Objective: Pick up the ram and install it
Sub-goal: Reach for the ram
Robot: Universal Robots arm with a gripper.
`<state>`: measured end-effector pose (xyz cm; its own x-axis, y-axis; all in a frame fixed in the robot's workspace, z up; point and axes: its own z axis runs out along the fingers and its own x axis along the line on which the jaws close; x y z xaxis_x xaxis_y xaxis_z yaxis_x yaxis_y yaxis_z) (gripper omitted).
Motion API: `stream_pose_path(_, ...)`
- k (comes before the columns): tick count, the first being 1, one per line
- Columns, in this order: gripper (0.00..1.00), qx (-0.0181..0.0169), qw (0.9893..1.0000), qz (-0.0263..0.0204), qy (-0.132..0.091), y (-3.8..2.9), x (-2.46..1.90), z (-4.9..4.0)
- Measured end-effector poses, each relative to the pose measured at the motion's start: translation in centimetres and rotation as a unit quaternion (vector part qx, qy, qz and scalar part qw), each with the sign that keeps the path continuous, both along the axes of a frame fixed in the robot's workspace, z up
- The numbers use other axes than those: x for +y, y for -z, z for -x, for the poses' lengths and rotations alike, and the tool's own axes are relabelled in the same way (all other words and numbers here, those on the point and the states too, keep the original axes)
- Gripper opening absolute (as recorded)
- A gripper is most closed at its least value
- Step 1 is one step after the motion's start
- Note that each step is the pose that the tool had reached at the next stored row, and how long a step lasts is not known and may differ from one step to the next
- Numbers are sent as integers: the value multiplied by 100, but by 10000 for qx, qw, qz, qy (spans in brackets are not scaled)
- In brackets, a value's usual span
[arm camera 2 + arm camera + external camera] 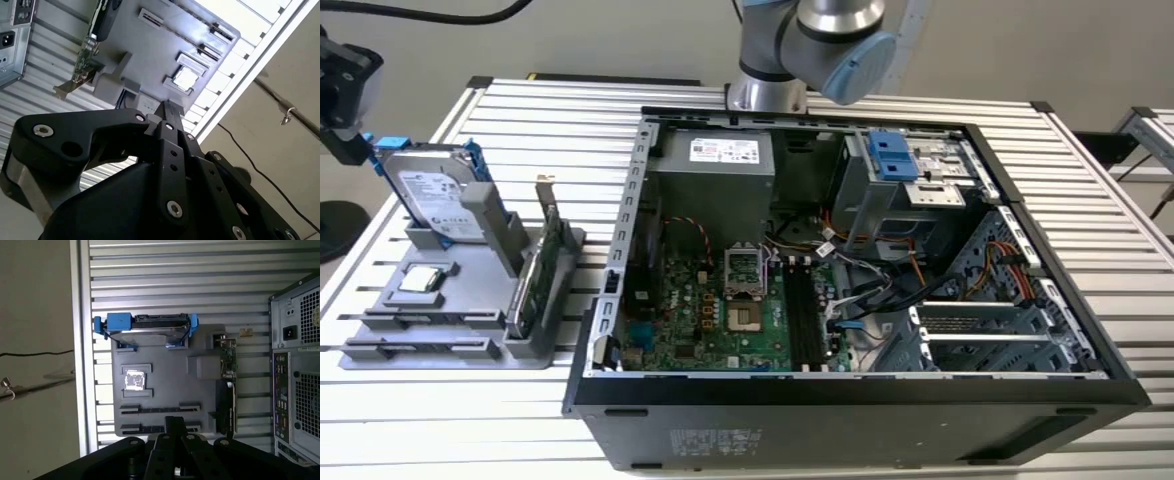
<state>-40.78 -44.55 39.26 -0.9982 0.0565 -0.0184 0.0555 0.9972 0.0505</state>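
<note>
My gripper (pixel 344 140) hangs at the exterior view's far left, above the end of the grey parts holder (pixel 467 345) that is furthest from the case. In both wrist views its black body (pixel 173 422) (pixel 167 110) looks down on that holder (pixel 200 367). I cannot make out the ram; it is hidden or too thin to pick out. Two long narrow slots (pixel 160 408) of the holder lie right under the gripper. The open computer case (pixel 1014 215) lies in the middle of the table, its motherboard (pixel 707 320) and black memory slots (pixel 803 320) facing up.
On the holder stand a silver hard drive with blue rails (pixel 440 195) (pixel 145 327), a green card with a metal bracket (pixel 540 265) (pixel 227 360) and a small square chip (pixel 427 280) (pixel 133 380). The slatted table's edge (pixel 82 340) runs beside the holder.
</note>
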Motion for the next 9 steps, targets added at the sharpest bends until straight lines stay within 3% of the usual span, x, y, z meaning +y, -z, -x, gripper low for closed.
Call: stream_pose_path(9, 0, 0, 10000, 0, 0, 0, -174, 0)
